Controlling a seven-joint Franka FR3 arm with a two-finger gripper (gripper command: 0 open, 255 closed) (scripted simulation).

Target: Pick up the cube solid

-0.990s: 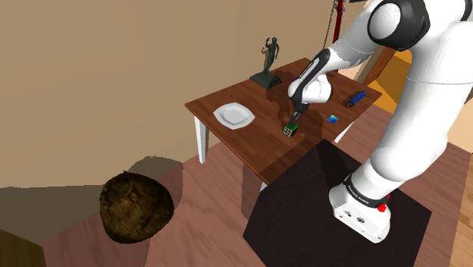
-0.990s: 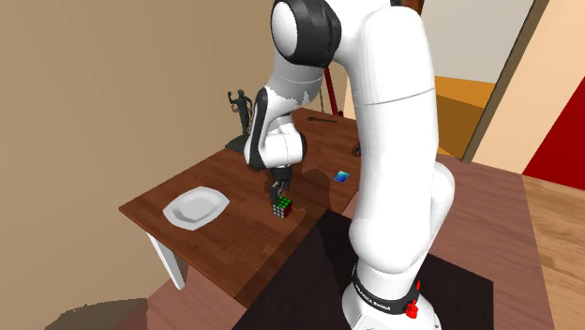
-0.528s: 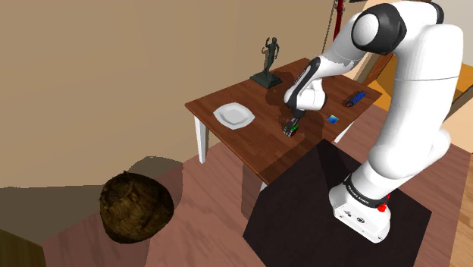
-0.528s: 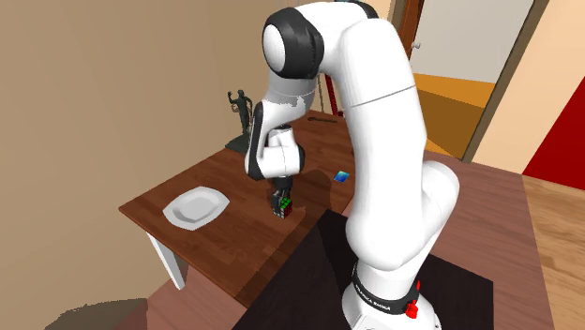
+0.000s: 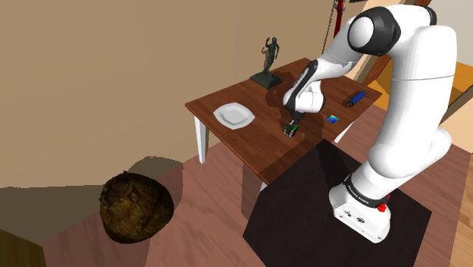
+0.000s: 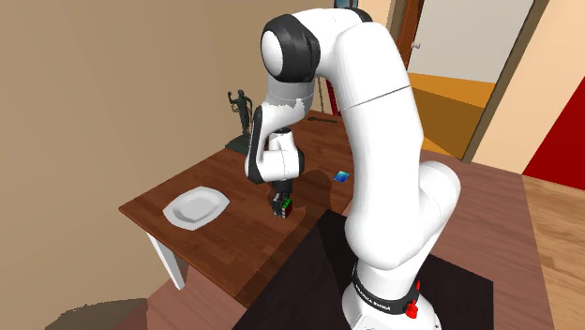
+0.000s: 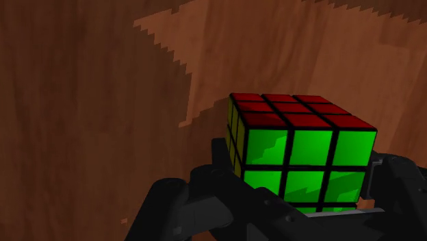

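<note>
In the shoulder view your claw [image 5: 290, 127] is down at the coloured cube [image 5: 289, 131], which sits on the wooden table [image 5: 261, 144] near the edge facing the stand. The second exterior view puts the cube [image 6: 282, 208] right under the hand, resting on the tabletop. In the wrist view the two black fingers [image 7: 400, 185] look pressed against opposite sides of the cube [image 7: 301, 147], pinching it. I'd judge you're at the grasp. Next, lift straight up and watch for slip.
</note>
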